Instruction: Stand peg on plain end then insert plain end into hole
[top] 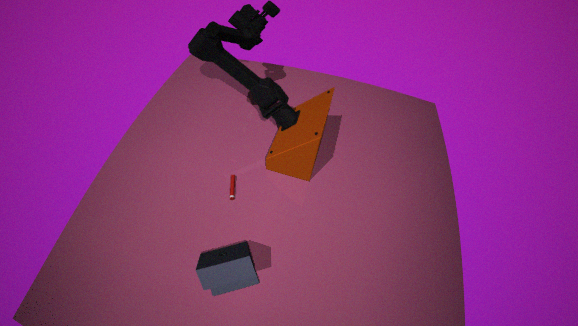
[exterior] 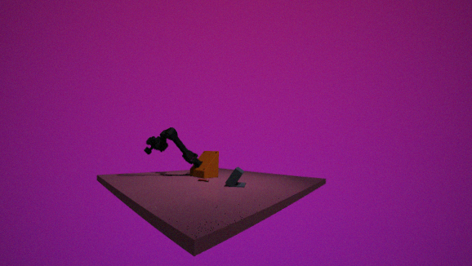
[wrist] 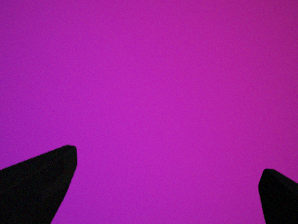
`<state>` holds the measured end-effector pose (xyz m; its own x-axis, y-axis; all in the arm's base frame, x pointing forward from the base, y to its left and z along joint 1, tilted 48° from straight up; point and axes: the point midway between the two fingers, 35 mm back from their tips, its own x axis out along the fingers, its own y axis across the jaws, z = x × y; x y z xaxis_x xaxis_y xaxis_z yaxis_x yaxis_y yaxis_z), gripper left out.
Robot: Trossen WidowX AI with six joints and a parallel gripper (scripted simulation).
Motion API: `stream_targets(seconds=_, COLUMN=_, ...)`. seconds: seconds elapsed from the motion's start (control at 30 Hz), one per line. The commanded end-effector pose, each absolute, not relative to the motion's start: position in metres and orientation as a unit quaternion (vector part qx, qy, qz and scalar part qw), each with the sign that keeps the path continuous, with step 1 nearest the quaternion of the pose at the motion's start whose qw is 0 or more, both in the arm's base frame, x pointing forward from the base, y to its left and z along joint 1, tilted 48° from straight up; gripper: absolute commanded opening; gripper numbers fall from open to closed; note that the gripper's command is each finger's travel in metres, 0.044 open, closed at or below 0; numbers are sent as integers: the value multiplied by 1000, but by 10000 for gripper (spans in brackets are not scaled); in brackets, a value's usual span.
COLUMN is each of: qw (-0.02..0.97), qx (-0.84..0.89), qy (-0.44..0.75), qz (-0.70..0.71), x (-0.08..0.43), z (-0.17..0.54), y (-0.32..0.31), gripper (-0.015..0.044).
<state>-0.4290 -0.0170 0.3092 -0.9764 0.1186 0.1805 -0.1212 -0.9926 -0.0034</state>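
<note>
The red peg (top: 232, 185) (exterior: 203, 179) lies on its side on the table, with its white band near the end toward the grey block. The grey block (top: 230, 275) (exterior: 234, 177) is a tilted slab with a dark sloped face turned toward the robot; a faint dark mark on that face may be the hole. My gripper (wrist: 170, 159) is open and empty, its two black fingers wide apart with only purple background between them. The arm is raised and folded back, far from the peg; the fingers are too small to make out in the top and exterior views.
A large orange wedge-shaped block (top: 300, 160) (exterior: 211, 165) with small dark dots stands right beside the arm's base (top: 287, 118). The peg lies between it and the grey block. The pink table (top: 375, 225) (exterior: 171, 200) ends at edges against a purple background.
</note>
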Motion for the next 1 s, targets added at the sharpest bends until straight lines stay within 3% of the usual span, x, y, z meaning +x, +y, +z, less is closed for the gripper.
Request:
stream_targets(seconds=0.0, qw=60, qx=90, qy=-7, qz=994, x=-429, z=309, y=-18, gripper=426)
stream_targets(seconds=0.53, qw=-54, qx=73, qy=12, qz=996, x=-414, z=314, y=-116, gripper=440)
stream_targets(seconds=0.97, qw=-185, qx=64, qy=36, qz=980, x=-366, z=330, y=-218, gripper=440)
